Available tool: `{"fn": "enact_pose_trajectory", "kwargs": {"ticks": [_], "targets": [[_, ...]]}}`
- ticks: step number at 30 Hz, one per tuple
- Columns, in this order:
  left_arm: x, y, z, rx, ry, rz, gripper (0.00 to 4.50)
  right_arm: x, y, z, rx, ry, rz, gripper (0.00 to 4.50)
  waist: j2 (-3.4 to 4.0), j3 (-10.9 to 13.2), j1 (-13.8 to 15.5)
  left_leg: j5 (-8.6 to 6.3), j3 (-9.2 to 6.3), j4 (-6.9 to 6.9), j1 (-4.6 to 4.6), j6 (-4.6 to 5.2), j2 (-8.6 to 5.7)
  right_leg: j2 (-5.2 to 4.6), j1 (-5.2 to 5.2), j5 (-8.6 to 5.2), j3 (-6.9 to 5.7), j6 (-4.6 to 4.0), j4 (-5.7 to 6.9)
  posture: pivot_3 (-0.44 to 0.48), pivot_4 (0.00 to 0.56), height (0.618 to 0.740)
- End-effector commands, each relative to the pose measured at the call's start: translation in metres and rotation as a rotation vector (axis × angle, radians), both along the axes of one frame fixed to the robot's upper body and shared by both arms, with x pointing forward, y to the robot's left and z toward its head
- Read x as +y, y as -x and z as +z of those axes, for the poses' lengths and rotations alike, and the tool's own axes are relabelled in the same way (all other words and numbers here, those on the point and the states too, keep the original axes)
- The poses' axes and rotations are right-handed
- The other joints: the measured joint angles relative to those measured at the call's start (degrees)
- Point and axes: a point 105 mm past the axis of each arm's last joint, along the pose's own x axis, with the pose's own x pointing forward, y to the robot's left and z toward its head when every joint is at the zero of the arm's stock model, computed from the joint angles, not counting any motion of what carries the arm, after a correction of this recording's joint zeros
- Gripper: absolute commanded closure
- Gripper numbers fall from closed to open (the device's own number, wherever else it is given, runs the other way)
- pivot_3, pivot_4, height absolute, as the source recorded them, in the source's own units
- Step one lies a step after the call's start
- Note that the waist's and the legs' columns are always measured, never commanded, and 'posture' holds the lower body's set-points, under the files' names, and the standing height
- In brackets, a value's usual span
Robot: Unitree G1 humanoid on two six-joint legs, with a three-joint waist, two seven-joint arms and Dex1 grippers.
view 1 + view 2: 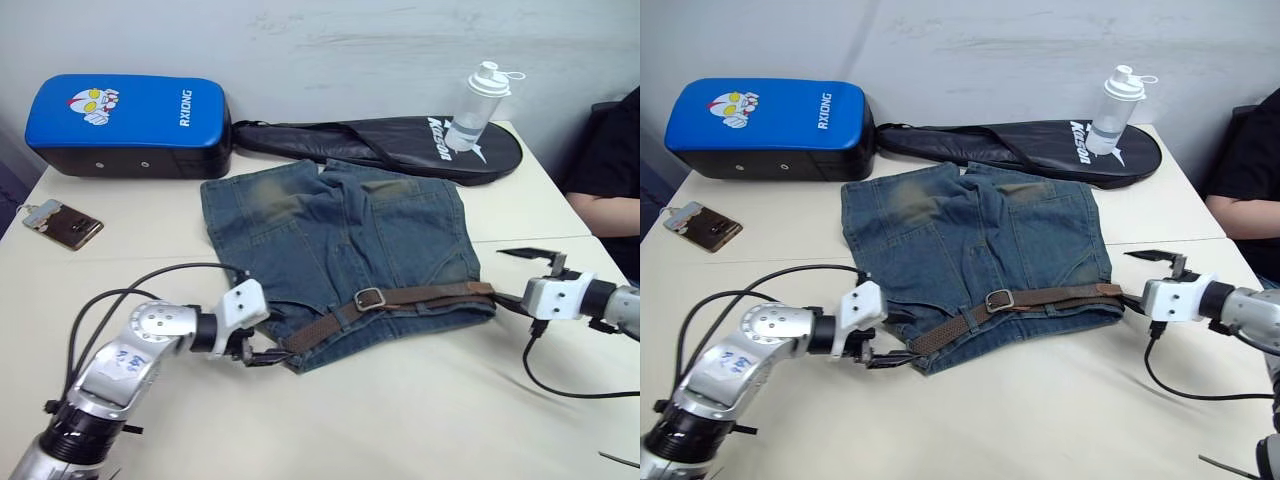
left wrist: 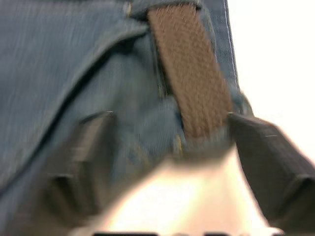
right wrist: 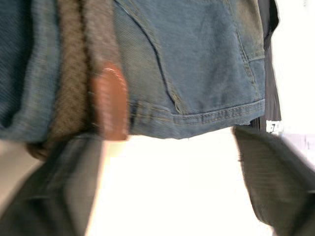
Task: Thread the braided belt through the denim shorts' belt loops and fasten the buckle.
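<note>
I am straddling the braided belt (image 1: 330, 322) end with my left gripper (image 1: 262, 350) spread open, strap running rightward toward my open, empty right gripper (image 1: 530, 275).

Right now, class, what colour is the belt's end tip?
Reddish-brown leather tip, clearest in the right wrist view.

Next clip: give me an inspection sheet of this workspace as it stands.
Surface: pale table.
Job's things: denim shorts lying flat; braided belt along the waistband, buckle near its middle.
Clutter: blue pad, black racket bag, bottle, phone.
Grippers: left gripper at the belt's end, jaws open; right gripper by the other end, open.
Cables: black, beside both arms.
Surroundings: grey wall; seated person.
</note>
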Motion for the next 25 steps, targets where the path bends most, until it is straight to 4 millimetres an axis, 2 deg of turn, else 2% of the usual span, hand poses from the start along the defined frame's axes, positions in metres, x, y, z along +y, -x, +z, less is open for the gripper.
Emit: {"fn": "enact_pose_trajectory", "kwargs": {"ticks": [1, 5, 9, 11, 13, 16, 22, 25], "targets": [[0.022, 0.005, 0.034, -0.049, 0.105, 0.056, 0.02, -0.014, -0.004, 0.029, 0.047, -0.114, -0.067, 0.00, 0.02, 0.06, -0.03, 0.00, 0.00, 0.04, -0.05, 0.00, 0.00, 0.00, -0.04, 0.00, 0.00, 0.00, 0.00, 0.000, 0.150, 0.740], [0.057, -0.001, 0.053, -0.106, 0.216, 0.268, 0.02, -0.014, -0.023, 0.063, 0.202, -0.486, -0.143, 0.00, 0.12, 0.24, -0.27, -0.08, -0.01, 0.09, -0.07, 0.14, -0.01, -0.05, -0.02, 0.02, 0.01, 0.01, 0.01, 0.000, 0.150, 0.740], [0.084, -0.006, 0.053, -0.213, 0.184, 0.456, 0.02, 0.006, -0.038, 0.085, 0.339, -0.767, -0.128, 0.00, 0.12, 0.25, -0.25, -0.22, -0.11, 0.01, -0.06, 0.30, 0.03, -0.06, -0.06, 0.04, -0.07, -0.05, 0.02, 0.000, 0.150, 0.740], [0.092, -0.007, 0.057, -0.284, 0.236, 0.528, 0.02, 0.018, -0.040, 0.087, 0.410, -0.847, -0.111, 0.00, 0.13, 0.25, -0.05, -0.25, -0.12, -0.04, -0.12, 0.26, 0.03, -0.07, -0.15, 0.02, -0.09, -0.08, 0.01, 0.000, 0.150, 0.740], [0.101, -0.004, 0.049, -0.271, 0.290, 0.619, 0.02, 0.031, -0.041, 0.076, 0.466, -0.852, -0.110, 0.00, 0.13, 0.25, 0.07, -0.25, -0.12, -0.05, -0.40, 0.23, 0.03, -0.09, -0.44, 0.02, -0.11, -0.09, 0.01, 0.000, 0.150, 0.740], [0.106, 0.002, 0.031, -0.266, 0.263, 0.702, 0.02, 0.043, -0.047, 0.060, 0.454, -0.870, -0.128, 0.00, 0.13, 0.24, 0.32, -0.12, -0.12, 0.03, -1.08, 0.05, 0.01, -0.11, -0.97, 0.04, -0.20, -0.06, 0.02, 0.000, 0.150, 0.740], [0.101, 0.010, 0.015, -0.264, 0.276, 0.753, 0.02, 0.056, -0.049, 0.040, 0.454, -0.909, -0.158, 0.00, 0.12, 0.25, 0.55, -0.24, 0.04, 0.12, -1.17, 0.27, -0.17, -0.20, -0.98, 0.13, -0.15, 0.13, -0.09, 0.000, 0.150, 0.740], [0.099, 0.014, 0.005, -0.248, 0.227, 0.744, 0.02, 0.059, -0.049, 0.035, 0.440, -0.913, -0.162, 0.00, 0.12, 0.25, 0.48, -0.28, 0.05, 0.13, -1.12, 0.33, -0.23, -0.26, -0.94, 0.17, -0.10, 0.20, -0.08, 0.000, 0.150, 0.740]]}}
